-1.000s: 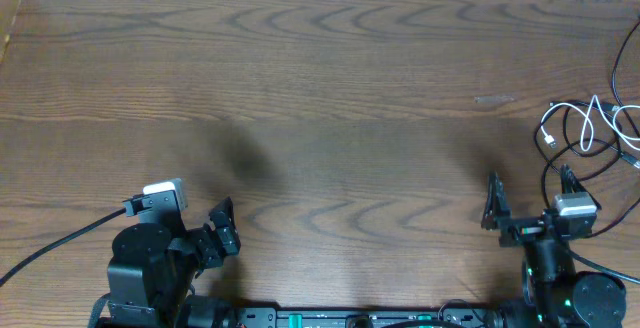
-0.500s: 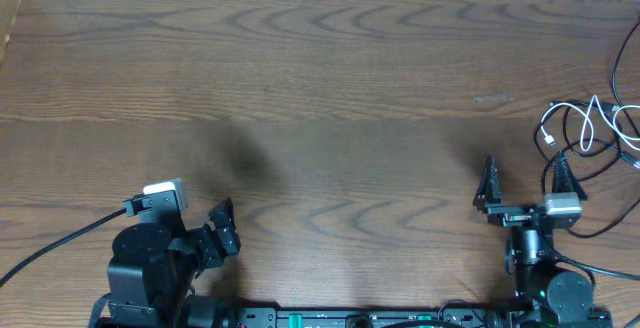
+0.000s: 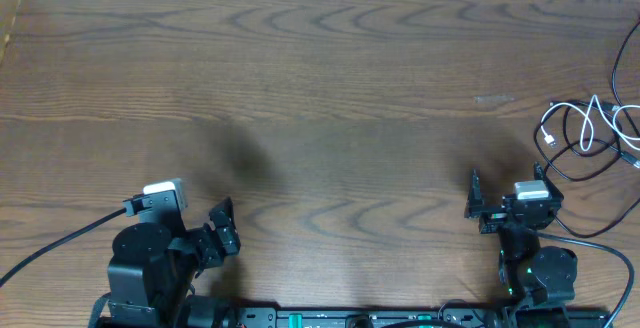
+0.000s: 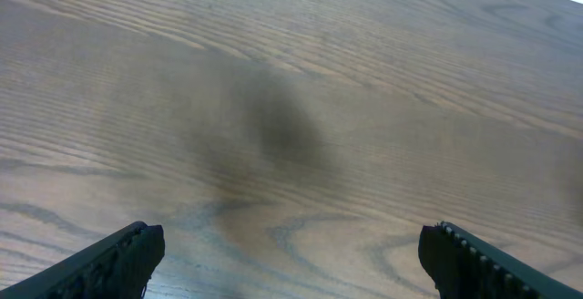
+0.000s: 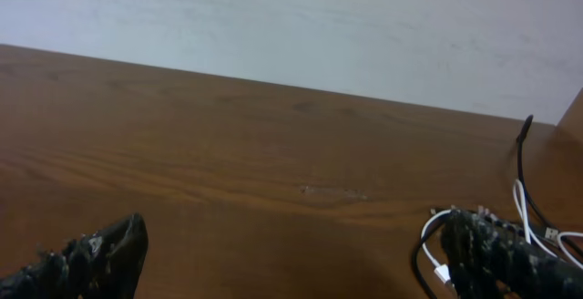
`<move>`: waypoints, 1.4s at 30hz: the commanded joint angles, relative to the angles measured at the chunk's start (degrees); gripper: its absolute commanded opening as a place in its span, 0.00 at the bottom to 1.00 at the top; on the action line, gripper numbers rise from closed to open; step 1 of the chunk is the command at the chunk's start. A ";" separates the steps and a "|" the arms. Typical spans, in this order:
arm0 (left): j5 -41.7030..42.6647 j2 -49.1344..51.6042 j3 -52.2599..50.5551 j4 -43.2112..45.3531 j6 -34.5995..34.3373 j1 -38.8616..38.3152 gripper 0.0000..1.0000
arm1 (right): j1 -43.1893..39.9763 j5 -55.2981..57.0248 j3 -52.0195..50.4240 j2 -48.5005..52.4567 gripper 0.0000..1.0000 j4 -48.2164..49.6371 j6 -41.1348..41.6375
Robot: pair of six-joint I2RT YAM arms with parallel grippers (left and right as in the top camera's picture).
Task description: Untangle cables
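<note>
Both spread empty: left hand (image 4: 291,249), right hand (image 5: 291,240); only overhead and right wrist show the cables (image 3: 588,128).

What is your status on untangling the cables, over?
Left gripper open, empty. Right gripper open, empty. Cables lie tangled, untouched, at the table's right edge, beyond the right gripper. Nothing lies between.

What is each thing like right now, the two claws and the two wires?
left gripper: open, holding nothing.
right gripper: open, holding nothing, not touching the cables.
white cable: lying in loops, untouched.
black cable: lying in loops that cross the white cable, untouched.
</note>
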 commanded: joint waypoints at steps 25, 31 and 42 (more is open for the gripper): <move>-0.17 -0.07 -0.11 0.00 0.74 0.20 0.95 | 0.13 -2.67 -0.04 -0.52 0.99 -0.28 -1.86; -0.17 -0.07 -0.11 0.00 0.74 0.20 0.95 | 0.13 -2.67 -0.04 -0.52 0.99 -0.28 -1.86; -0.15 -0.07 -0.11 -0.02 0.74 0.20 0.95 | 0.13 -2.67 -0.04 -0.52 0.99 -0.28 -1.86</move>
